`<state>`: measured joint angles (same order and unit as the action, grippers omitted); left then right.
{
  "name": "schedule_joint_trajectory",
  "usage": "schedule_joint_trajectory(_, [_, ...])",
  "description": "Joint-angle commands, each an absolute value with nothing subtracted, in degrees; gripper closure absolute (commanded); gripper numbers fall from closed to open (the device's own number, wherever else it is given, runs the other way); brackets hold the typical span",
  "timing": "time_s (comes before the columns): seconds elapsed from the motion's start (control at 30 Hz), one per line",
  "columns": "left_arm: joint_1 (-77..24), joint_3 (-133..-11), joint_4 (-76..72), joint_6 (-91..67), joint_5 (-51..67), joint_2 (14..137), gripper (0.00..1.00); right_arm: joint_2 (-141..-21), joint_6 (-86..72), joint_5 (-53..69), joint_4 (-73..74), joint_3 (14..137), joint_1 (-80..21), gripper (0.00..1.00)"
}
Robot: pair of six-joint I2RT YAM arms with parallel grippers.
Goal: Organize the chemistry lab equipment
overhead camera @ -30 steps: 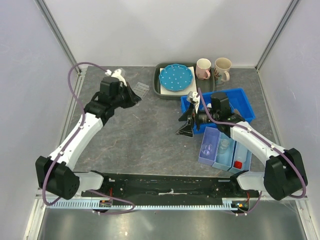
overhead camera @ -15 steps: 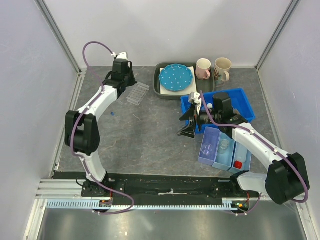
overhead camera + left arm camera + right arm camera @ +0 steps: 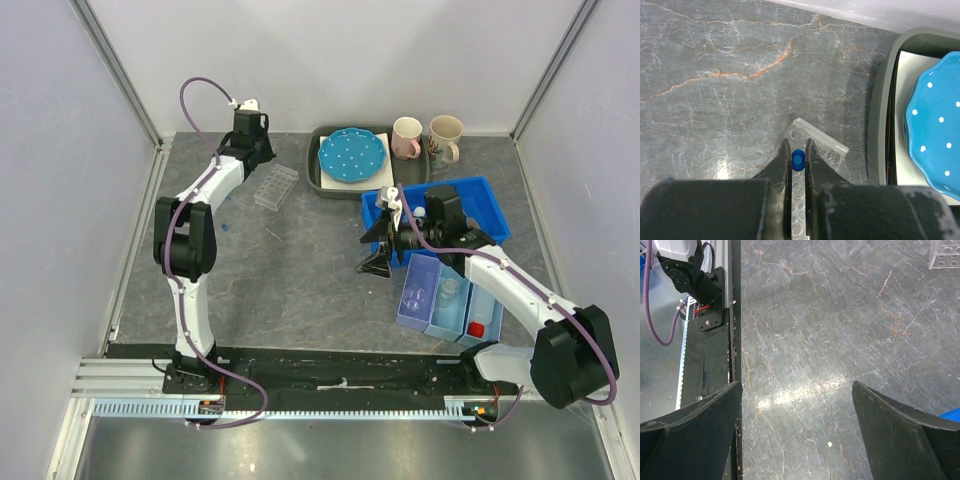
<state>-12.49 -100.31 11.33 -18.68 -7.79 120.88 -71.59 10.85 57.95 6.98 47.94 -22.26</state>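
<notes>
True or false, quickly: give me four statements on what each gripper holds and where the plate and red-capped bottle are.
1. The left gripper grips a blue-capped tube over the clear rack: true.
2. The right gripper holds a flask: false; it is open and empty over the table.
3. The blue dotted plate sits in the dark tray: true.
4. The red-capped bottle stands in the rack: false; it is in a light-blue bin.

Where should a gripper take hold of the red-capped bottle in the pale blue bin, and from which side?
Take the red-capped bottle at its cap, coming straight down from above. It sits at the near end of a narrow compartment of the pale blue bin, whose walls block the sides. Whether it stands fully upright is too small to tell.
</notes>
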Motion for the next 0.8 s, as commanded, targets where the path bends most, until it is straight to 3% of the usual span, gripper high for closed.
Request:
schedule_joint_trajectory(0.0, [-12.48,-104.32,11.69,-17.31,-7.30,122.78,0.98,-72.16,12.74,58.27,6.59,50.71,-22.15,0.02])
schedule_joint_trajectory(0.77, [-12.48,-101.51,13.80,-18.63,-7.03,123.05,0.98,-72.60,13.27,58.09,7.21,50.98,-21.62,0.02])
